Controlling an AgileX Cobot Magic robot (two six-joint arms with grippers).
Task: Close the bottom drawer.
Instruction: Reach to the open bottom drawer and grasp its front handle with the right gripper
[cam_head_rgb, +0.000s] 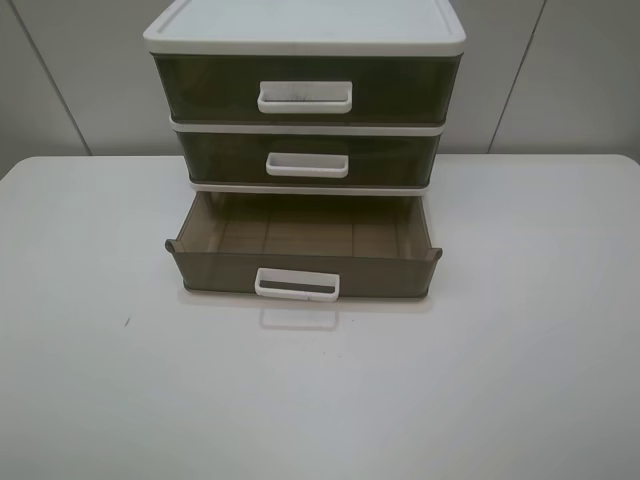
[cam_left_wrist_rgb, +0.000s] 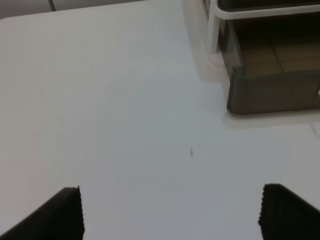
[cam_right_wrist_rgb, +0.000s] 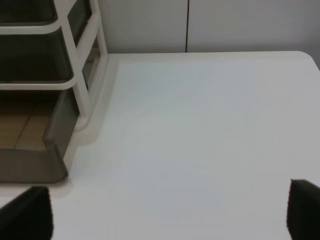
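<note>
The bottom drawer (cam_head_rgb: 303, 268) is olive-brown translucent plastic with a white loop handle (cam_head_rgb: 297, 285). It is pulled well out of the white-framed three-drawer unit (cam_head_rgb: 305, 40) and looks empty. Its corner shows in the left wrist view (cam_left_wrist_rgb: 272, 92) and in the right wrist view (cam_right_wrist_rgb: 30, 162). My left gripper (cam_left_wrist_rgb: 170, 212) is open over bare table, in front of and to the left of the drawer. My right gripper (cam_right_wrist_rgb: 170, 212) is open, in front of and to the right of it. Neither gripper shows in the exterior high view.
The middle drawer (cam_head_rgb: 307, 160) and the taller top drawer (cam_head_rgb: 305, 90) are shut. The unit stands at the back middle of the white table (cam_head_rgb: 480, 380). A grey panelled wall (cam_head_rgb: 560, 80) rises behind. A small dark speck (cam_head_rgb: 127, 321) lies at left.
</note>
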